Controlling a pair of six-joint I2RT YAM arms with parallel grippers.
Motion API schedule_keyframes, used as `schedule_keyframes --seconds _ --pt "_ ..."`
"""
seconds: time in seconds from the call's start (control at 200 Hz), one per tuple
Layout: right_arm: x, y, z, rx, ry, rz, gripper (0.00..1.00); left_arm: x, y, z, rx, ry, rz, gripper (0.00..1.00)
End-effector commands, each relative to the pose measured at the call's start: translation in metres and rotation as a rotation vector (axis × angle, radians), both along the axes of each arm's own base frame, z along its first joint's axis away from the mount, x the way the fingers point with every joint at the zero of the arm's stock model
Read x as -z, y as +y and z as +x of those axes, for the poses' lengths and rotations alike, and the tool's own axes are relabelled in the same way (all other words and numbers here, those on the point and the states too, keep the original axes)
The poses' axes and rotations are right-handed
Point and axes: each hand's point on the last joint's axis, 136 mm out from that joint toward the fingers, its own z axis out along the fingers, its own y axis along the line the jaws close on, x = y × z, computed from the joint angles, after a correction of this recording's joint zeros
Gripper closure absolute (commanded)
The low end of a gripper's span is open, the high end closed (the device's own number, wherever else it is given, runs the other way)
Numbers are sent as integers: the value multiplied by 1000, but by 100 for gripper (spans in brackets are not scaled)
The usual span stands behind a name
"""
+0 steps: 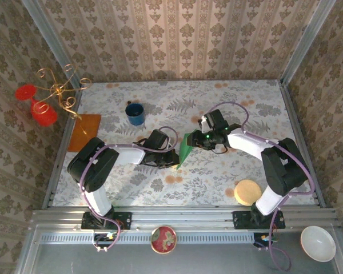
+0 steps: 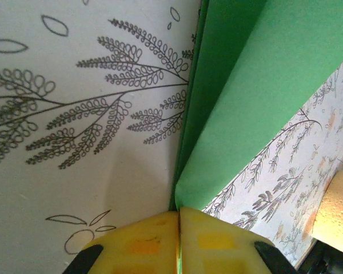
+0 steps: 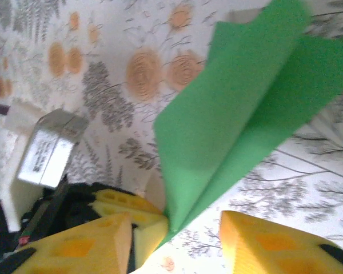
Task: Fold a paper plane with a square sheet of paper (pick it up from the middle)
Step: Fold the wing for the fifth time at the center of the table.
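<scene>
1. The left claw (image 2: 179, 224) is pinched fully shut on one end of the square sheet of paper (image 2: 246, 97). The sheet stands up off the surface (image 2: 57, 188) in a loose V-shaped fold, near the middle, between the 2 arms.
2. The right claw (image 3: 177, 228) stands partly open by the sheet's upper part. Its 2 fingers are apart with a clear gap on one side, and it grips nothing that I can see.
3. The fold looks soft rather than creased. If the right claw closes off-line, the 2 layers may slide and the crease would set crooked.
4. Only 1 narrow pinch holds the sheet. A pull from the right claw against that pinch could tear the thin paper or drag it free.
5. The 2 claws sit very close together, so closing or turning either one could knock finger against finger.
6. If the sheet slips, it would likely fall flat and need regrasping from the middle.
</scene>
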Motion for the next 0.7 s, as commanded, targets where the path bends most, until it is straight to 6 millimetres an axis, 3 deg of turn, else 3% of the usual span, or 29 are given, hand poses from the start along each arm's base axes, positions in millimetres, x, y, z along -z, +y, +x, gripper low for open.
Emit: schedule_keyframes --seconds 0.0,0.15,0.695 --pt "-4 26 -5 -65 18 96 61 43 26 -20 2 73 170 90" --pt "6 38 -2 -87 46 102 71 44 26 -20 1 75 173 90" --pt "44 31 9 -54 104 -4 76 44 24 -22 5 82 167 90"
